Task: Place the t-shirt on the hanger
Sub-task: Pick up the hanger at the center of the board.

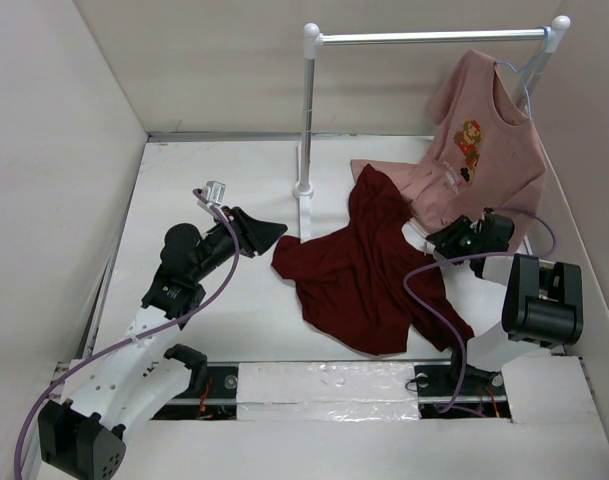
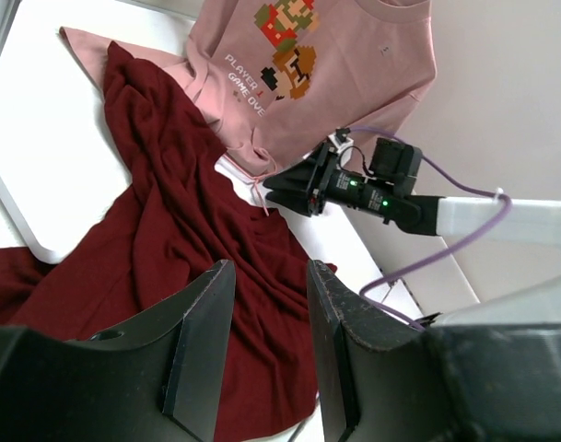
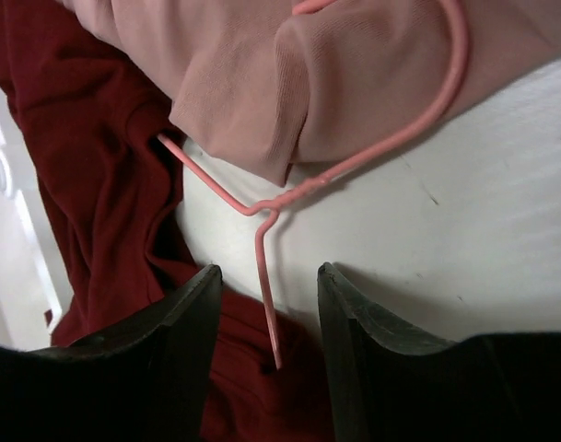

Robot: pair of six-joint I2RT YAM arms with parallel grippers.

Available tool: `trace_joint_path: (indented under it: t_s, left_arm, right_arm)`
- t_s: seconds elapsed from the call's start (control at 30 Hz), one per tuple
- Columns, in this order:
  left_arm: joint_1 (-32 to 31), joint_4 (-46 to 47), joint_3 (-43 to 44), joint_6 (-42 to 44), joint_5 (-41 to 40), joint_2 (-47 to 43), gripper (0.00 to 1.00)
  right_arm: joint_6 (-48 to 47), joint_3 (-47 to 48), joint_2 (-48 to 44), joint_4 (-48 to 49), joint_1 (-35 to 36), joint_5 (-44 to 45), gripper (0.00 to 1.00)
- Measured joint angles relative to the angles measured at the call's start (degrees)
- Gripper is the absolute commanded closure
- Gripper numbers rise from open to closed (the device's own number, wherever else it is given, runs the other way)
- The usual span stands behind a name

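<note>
Left arm stretched forward, left hand (image 1: 262, 233) parted and empty, right arm folded, right hand (image 1: 442, 238) parted

Maroon t-shirt (image 1: 369, 275) lies crumpled mid-table (image 1: 214, 170) — one part stretches up toward the rack's base (image 1: 303, 190). Left gripper (image 1: 276, 233) points right, near the shirt's left edge; can't tell from above how its jaws stand. Right gripper (image 1: 436, 240) sits at the shirt's upper right edge, beside pink cloth (image 1: 409, 180) spread on the table. Rack bar (image 1: 434, 37) runs across the back — a pink printed t-shirt (image 1: 489, 140) hangs near its right end on a pale hanger (image 1: 525, 85). Both arm bases sit at the near edge.
</note>
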Motion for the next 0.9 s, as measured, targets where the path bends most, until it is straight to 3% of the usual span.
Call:
trace_joint_path:
  t_s: [0.43,0.73,0.87,0.9]
  left_arm:
    - [0.0,0.0,0.0,-0.1,0.1,-0.1,0.66]
    - [0.0,-0.2,0.0,-0.1,-0.2,-1.2,0.67]
    - [0.0,-0.2,0.0,-0.1,-0.3,-1.2,0.67]
    - [0.0,-0.2,0.0,-0.1,-0.3,-1.2,0.67]
  right_arm:
    - [6.6,1.7,8.0,7.8,-0.7,-11.0,0.51]
    - [9.4,1.3,11.6,12.3,-0.7,-16.8,0.70]
    - [10.8,-0.7,10.2,15.0,-0.5,-17.4,0.71]
    - [11.0,-1.1,9.7,15.6,-0.3,-17.4,0.76]
